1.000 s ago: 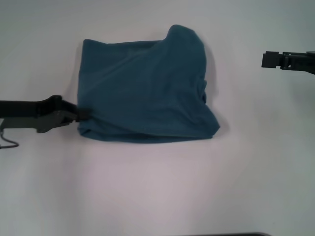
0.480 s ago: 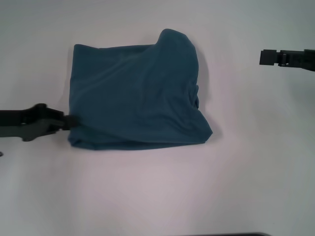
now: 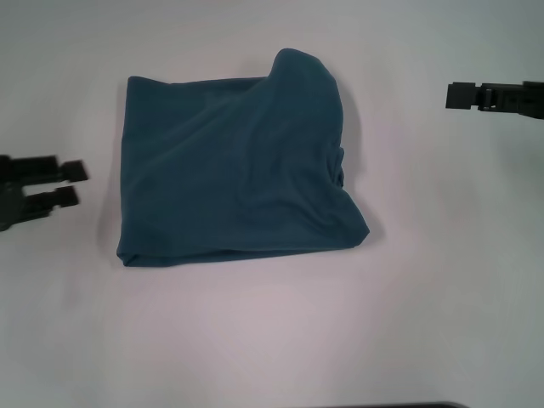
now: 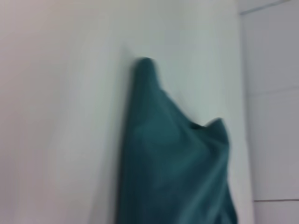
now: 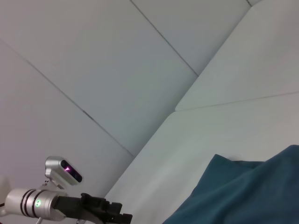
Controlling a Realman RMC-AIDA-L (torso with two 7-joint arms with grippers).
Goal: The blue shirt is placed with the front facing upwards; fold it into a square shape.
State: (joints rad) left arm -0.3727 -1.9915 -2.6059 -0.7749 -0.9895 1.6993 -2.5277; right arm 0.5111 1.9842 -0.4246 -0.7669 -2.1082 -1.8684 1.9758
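L gripper (image 3: pixel 70 184) now off the blue shirt (image 3: pixel 234 174): fingers spread apart w/ a clear gap, holding nothing, just beside the shirt's left edge, not touching. 0.5 s ago it was closed on the lower-left corner; 1 s ago same grip, w/ shirt sitting further to robot's right. So: shirt got dragged left, then released, arm backed away.

Shirt lies mid-bench (image 3: pixel 255 340), folded to a rough rectangle, plain side up; no lettering or collar visible. Left + near edges fairly straight. Far-right corner bulges up in a rounded hump, right edge creased and slanting out to a point at near-right. Shape unchanged since 0.5 s ago.

R gripper (image 3: pixel 466 95) hangs well apart to shirt's right, over bare bench, nothing held; fingers' opening — can't tell. Barely shifted across the 3 frames.

Judgement: fold mostly done, release looks like end of a positioning tug. Not truly square yet; right side may need tidying.
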